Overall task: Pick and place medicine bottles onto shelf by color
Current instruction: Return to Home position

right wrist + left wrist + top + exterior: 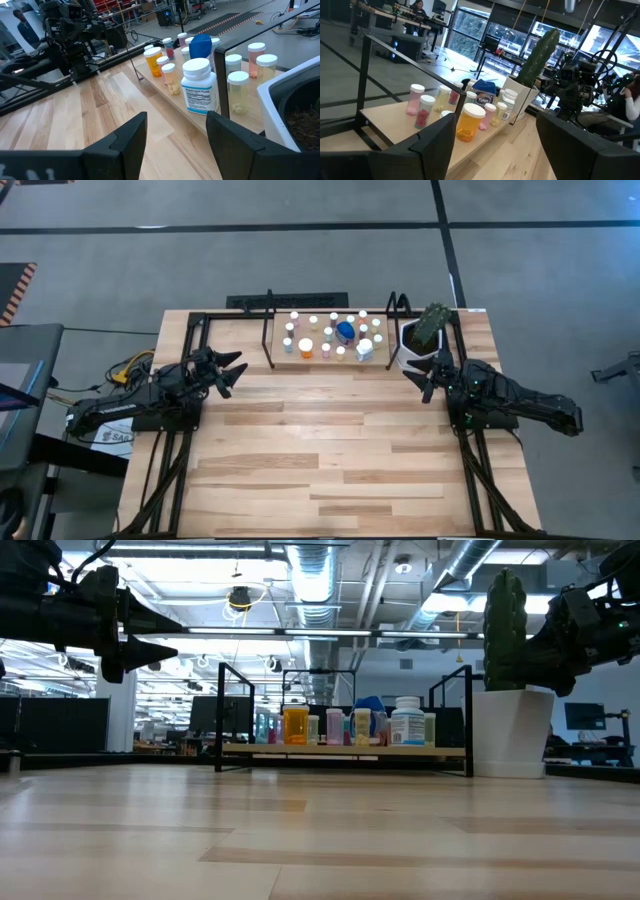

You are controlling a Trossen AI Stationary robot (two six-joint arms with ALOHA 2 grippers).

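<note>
The plank table [330,470] in front of the shelf [385,119] is bare of bottles, which suggests the sorting is done and the arms are parked. The left gripper [236,370] hangs off the shelf's left end and a little forward of it. The right gripper [426,380] mirrors it off the shelf's right end, just in front of the white plant pot [410,345]. Both hold nothing, their jaws partly open, clear enough of the shelf's black rods not to knock anything.

The medicine bottles [406,722] all stand upright on the shelf board, between its side loops. The wide blue one [345,332] is near the middle, the orange one [470,122] toward the front left, and a white labelled one [199,85] at the front right.

Whether the colours are truly grouped is hard to judge. From above, white caps hide most bodies. From table height, the front row screens the rows behind. The smallest vials at the back cannot be told apart.
</note>
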